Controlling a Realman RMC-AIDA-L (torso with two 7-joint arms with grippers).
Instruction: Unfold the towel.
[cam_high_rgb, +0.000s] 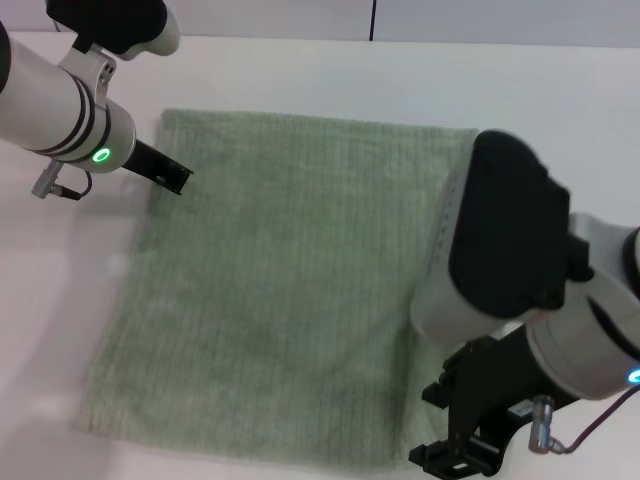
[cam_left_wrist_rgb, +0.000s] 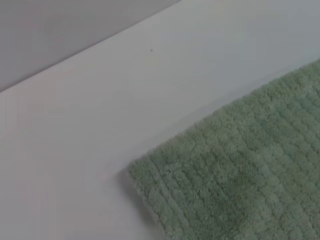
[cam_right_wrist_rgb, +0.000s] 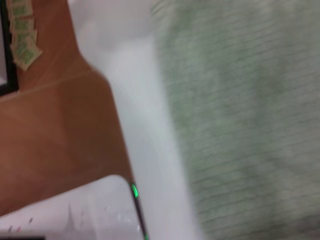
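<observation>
The towel (cam_high_rgb: 270, 290) lies spread flat on the white table (cam_high_rgb: 300, 70), filling most of the middle, one layer as far as I can tell, except for a fold showing along the right side. Far edge runs parallel to the table's far edge. Near edge sits close to the table's near edge. Surface looks smooth, only faint ribbing.

Left gripper (cam_high_rgb: 172, 177) hovers at the towel's far-left corner, over the hem, prob. w/ cloth in it. Can't tell if its claw is apart or together; only a dark tip shows. Left wrist view shows that corner lying flat on the table.

Right gripper (cam_high_rgb: 460, 455) is at the near-right corner, by the table's near edge, arm body covering the towel's right side. Claw state: can't tell, too much bracket in the way. Right wrist view shows the towel's edge & a strip of bare table beside it, plus a brown floor (cam_right_wrist_rgb: 55, 125) beyond.

Judgement: unfolding looks v. nearly done; step in hand is release/withdraw. Next move prob. calls for lifting both arms straight up & clear w/o dragging the corners, then checking the right side hidden under the arm for any leftover crease.
</observation>
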